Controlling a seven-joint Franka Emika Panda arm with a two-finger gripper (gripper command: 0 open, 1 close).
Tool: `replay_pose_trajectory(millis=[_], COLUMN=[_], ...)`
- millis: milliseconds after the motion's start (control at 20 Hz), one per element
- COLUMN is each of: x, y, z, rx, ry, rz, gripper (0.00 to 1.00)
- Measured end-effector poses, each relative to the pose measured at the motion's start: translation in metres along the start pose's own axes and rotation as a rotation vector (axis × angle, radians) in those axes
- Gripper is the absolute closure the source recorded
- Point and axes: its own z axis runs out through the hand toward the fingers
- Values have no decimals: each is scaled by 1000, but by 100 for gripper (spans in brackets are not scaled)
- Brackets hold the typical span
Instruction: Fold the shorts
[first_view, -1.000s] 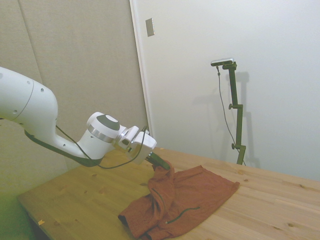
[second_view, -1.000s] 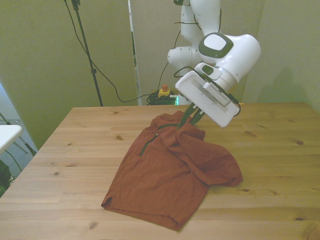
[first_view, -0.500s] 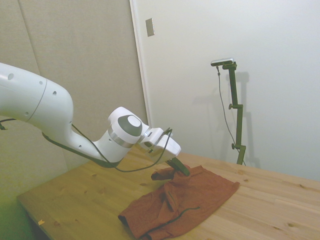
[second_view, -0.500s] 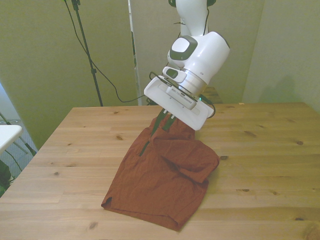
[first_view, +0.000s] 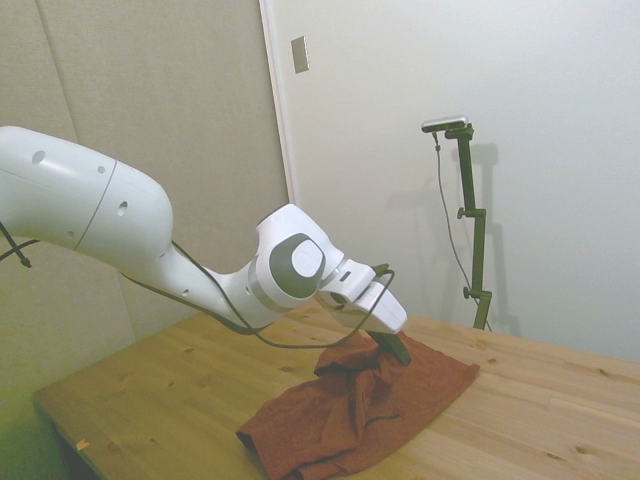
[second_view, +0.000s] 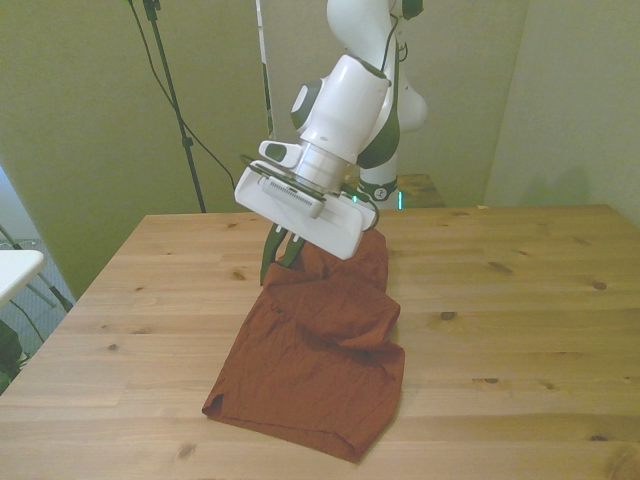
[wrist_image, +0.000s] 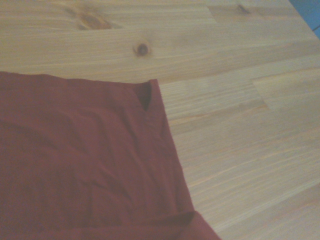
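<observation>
Wooden surface (second_view: 520, 300) carrying the shorts (second_view: 320, 370), which lie across its middle, running from near the far edge toward the near edge in the front view. The lower half lies flat so that it serves as the base layer; one hem corner with a small side notch shows in the wrist view (wrist_image: 145, 95), resting directly on bare wood. The upper half is raised into a loose, wrinkled mound over that base, because one gathered part of the cloth is carried above the flat layer. The white arm (first_view: 90, 215) slopes down over the far edge to place the tool (second_view: 280, 262) at the mound's top, toward the front view's left. The dark fingers (first_view: 395, 348) appear pinched on a fold of the shorts, judged from the cloth rising to them; the lifted half seems partway across, not yet laid down.
</observation>
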Motion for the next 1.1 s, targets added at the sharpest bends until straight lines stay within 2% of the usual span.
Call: replay_pose_trajectory(millis=[400, 650, 850, 1100], x=[62, 89, 80, 28], y=[45, 66, 47, 2], z=[25, 26, 10, -47], rx=[18, 60, 80, 5], ry=[-35, -58, -61, -35], rz=[125, 183, 135, -48], gripper=[0, 0, 0, 0])
